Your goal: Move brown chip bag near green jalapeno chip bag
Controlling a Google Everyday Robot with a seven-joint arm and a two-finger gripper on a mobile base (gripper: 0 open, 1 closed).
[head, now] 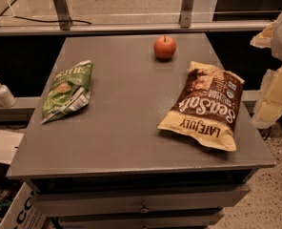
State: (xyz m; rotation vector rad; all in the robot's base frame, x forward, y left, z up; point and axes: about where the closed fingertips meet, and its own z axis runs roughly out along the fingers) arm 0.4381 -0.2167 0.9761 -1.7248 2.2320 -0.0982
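The brown chip bag (204, 105) lies flat on the right side of the grey table (126, 128), with a dark brown centre, white "Sea Salt" lettering and cream ends. The green jalapeno chip bag (67, 91) lies flat on the left side of the table, far from the brown bag. My gripper (270, 101), pale cream, hangs at the right edge of the view, beyond the table's right edge, just right of the brown bag and not touching it.
A red apple (165, 47) stands at the table's far middle, behind the brown bag. A white pump bottle (2, 92) stands on a ledge to the left. A glass railing runs behind the table. Drawers sit under the tabletop.
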